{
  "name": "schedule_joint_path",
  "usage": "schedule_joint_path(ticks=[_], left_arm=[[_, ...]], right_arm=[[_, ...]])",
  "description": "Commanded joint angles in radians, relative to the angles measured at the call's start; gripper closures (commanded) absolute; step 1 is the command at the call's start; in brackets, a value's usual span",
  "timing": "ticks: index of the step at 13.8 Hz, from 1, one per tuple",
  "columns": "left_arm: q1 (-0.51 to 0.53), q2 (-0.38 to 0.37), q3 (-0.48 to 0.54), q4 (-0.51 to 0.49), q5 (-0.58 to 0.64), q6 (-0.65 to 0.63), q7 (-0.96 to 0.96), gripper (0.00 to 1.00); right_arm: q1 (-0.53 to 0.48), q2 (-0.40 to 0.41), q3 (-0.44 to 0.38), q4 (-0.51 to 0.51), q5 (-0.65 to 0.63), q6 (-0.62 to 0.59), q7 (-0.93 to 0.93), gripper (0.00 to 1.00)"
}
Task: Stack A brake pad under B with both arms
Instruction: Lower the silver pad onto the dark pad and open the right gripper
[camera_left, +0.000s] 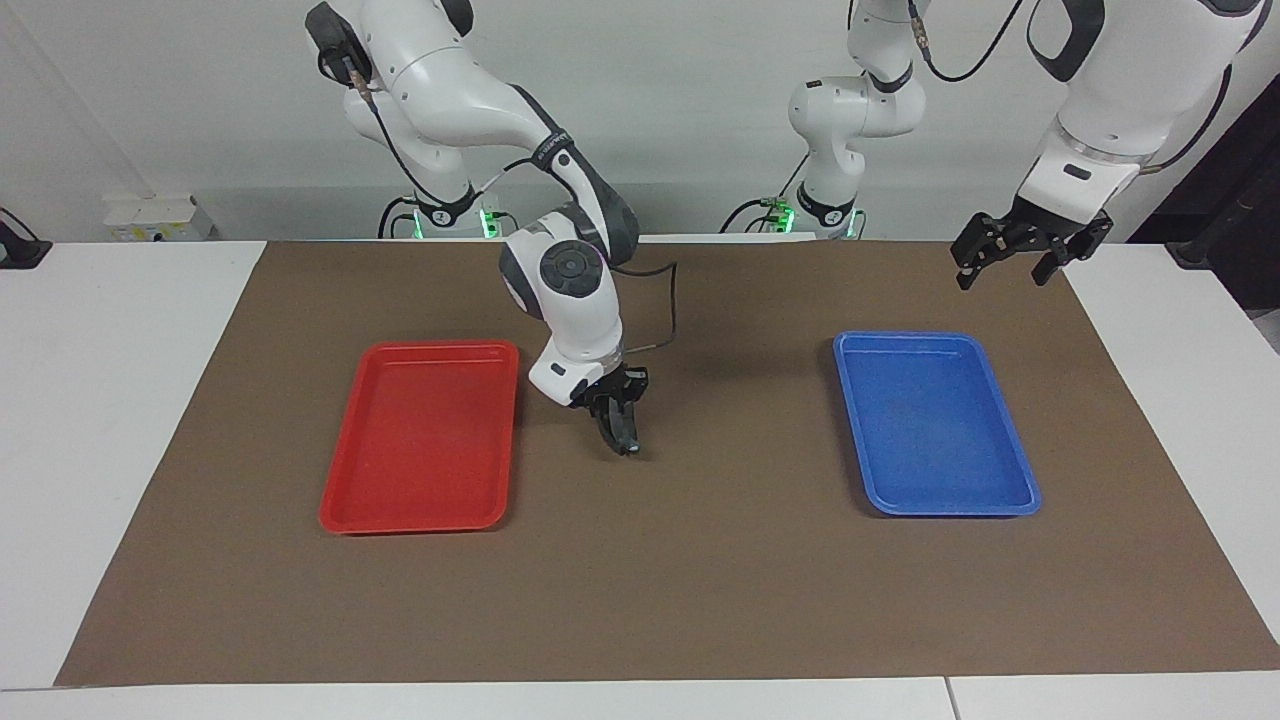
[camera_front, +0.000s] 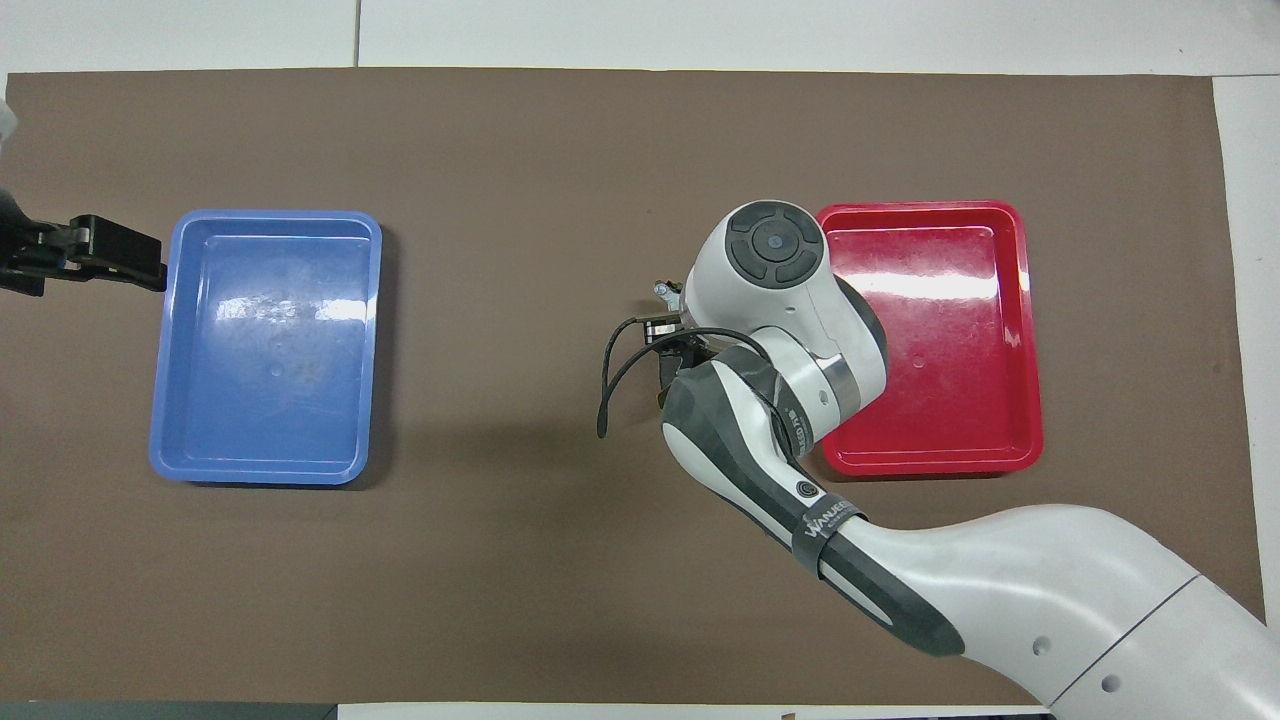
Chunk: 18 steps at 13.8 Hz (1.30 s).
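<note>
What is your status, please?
Right gripper down at the mat beside the red tray. Left gripper open, waiting up near the blue tray. No brake pad visible.

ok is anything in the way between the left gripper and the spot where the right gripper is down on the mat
Only the empty blue tray lies between the raised left gripper and the right gripper, low on the mat beside the red tray. Nothing else shows there.

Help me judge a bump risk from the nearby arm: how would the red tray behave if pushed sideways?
The red tray looks empty and thin-walled, so it is probably light and would likely slide on the brown mat rather than tip, being low and flat. Its glossy sheen suggests stiff, slippery plastic.
</note>
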Motion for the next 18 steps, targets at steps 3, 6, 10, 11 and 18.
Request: schedule_joint_path(ticks=[3, 6, 10, 11, 18], left_arm=[[-0.005, -0.037, 0.002, -0.051, -0.014, 0.015, -0.013, 0.00], [-0.004, -0.041, 0.002, -0.054, -0.014, 0.017, -0.011, 0.00], [-0.004, -0.038, 0.002, -0.054, -0.014, 0.017, -0.011, 0.00], [-0.004, -0.038, 0.002, -0.054, -0.014, 0.017, -0.011, 0.00], [-0.002, -0.037, 0.003, -0.057, -0.014, 0.017, -0.008, 0.00]], right_arm=[[-0.012, -0.019, 0.026, -0.055, -0.014, 0.060, -0.010, 1.00], [-0.012, -0.019, 0.027, -0.074, -0.014, 0.078, -0.010, 1.00], [-0.014, -0.022, 0.027, -0.098, -0.016, 0.098, -0.011, 1.00], [-0.014, -0.024, 0.027, -0.100, -0.016, 0.098, -0.011, 0.99], [-0.014, -0.027, 0.027, -0.086, -0.016, 0.092, -0.005, 0.00]])
